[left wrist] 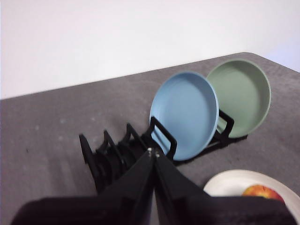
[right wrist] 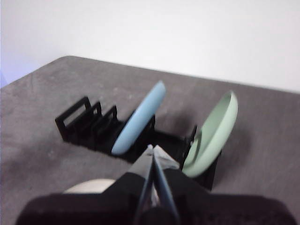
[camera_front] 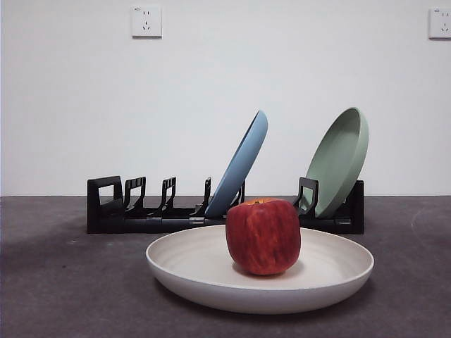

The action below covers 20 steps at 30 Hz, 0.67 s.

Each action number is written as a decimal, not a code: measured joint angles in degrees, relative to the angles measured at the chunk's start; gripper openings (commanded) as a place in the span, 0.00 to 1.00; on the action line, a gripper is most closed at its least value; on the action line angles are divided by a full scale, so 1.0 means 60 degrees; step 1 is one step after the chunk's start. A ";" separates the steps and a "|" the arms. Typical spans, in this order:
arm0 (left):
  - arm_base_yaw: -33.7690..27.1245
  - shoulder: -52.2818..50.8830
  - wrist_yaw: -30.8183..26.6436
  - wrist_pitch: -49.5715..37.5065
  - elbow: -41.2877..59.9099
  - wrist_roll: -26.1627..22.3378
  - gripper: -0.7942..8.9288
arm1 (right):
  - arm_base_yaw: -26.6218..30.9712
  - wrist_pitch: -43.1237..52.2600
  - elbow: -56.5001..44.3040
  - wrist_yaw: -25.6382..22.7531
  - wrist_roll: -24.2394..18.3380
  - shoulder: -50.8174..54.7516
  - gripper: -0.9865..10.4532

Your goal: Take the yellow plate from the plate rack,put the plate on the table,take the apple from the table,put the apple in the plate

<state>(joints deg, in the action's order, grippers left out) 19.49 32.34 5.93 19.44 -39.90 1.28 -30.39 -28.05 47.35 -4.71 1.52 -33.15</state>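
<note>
1. A bare test room, lab-like: plain white wall [camera_front: 211,91] behind a dark grey table [camera_front: 63,282].
2. Two wall sockets [camera_front: 146,21] sit high on it, left and right.
3. No furnishings show.

Left gripper [left wrist: 153,152] raised, jaws pressed together, empty. Right gripper [right wrist: 153,149] likewise raised, jaws closed, empty.

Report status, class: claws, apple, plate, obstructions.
Both claws shut, empty: left claw, right claw. Red apple sits in cream round plate on dark grey table. Nothing obstructing.
</note>
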 measured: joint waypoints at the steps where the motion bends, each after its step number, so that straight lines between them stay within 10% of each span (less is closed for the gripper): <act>1: 0.0000 -0.0229 0.0004 -0.0080 0.0291 0.0062 0.07 | 0.0000 0.0047 -0.0321 0.0000 0.0106 0.0226 0.08; 20: 0.0000 -0.2954 -0.0179 0.1752 0.2138 0.0736 0.08 | 0.0000 -0.0492 -0.2940 -0.0036 0.2612 0.2688 0.09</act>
<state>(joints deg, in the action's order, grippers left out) 19.49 14.61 4.86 29.95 -27.07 5.69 -30.39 -31.00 29.71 -4.93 17.19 -17.02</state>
